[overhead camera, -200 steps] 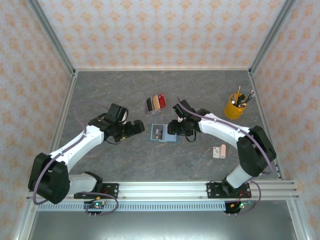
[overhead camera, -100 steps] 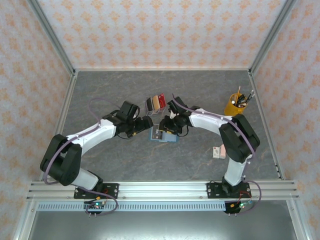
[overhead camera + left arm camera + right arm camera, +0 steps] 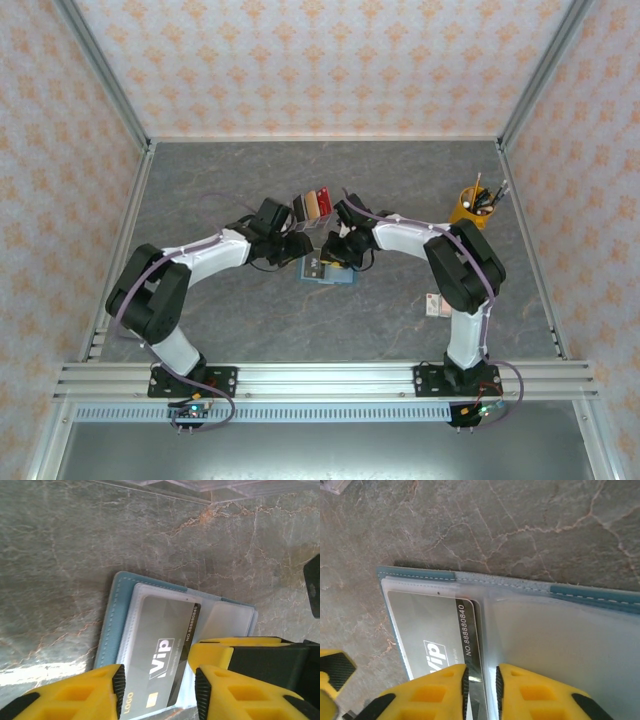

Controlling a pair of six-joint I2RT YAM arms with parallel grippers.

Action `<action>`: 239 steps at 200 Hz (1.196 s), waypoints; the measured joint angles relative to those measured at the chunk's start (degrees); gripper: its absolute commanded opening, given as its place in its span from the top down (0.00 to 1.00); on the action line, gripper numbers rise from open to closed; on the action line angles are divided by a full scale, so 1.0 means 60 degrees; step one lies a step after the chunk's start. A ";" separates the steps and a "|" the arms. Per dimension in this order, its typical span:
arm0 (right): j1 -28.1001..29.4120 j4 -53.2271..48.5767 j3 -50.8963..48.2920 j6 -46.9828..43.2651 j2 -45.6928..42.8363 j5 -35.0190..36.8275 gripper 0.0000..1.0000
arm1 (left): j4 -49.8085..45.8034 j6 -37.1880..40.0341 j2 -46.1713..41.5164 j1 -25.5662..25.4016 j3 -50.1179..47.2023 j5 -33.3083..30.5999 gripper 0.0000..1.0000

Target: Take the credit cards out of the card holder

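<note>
Left claw (image 3: 159,686) now down at card holder (image 3: 113,614), apart; right claw (image 3: 480,681) now narrow over grey card (image 3: 425,615), clamp unclear; pull next

Open blue-teal stitched card holder (image 3: 114,611) on grey marbled tabletop (image 3: 60,555), grey plastic VIP card (image 3: 162,642) in its clear pocket, left gripper (image 3: 159,692) with yellow fingers parted over the card's lower end

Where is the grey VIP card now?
In the top view, the grey plastic VIP card sits inside the open blue card holder, mid-table between the left gripper and the right gripper.
</note>
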 measured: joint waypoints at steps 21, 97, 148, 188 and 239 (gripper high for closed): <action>-0.0033 0.0066 0.0025 -0.0004 0.0033 -0.0062 0.79 | 0.0018 0.0004 0.0291 -0.0007 0.0160 0.0036 0.67; -0.0073 0.0419 -0.0007 -0.0186 0.0051 -0.0382 0.81 | -0.0102 -0.0007 0.0809 -0.0007 0.0226 -0.0208 0.77; -0.0073 0.0459 -0.0015 -0.0299 0.0051 -0.0441 0.82 | -0.0138 -0.0149 0.0951 -0.0007 0.0222 -0.0317 0.80; -0.0073 0.0375 -0.0015 -0.0401 0.0051 -0.0270 0.82 | -0.0386 -0.0244 0.1024 -0.0007 0.0222 -0.0455 0.84; -0.0073 0.0386 -0.0015 -0.0481 0.0160 -0.0284 0.83 | -0.0463 -0.0248 0.1060 -0.0007 0.0244 -0.0514 0.84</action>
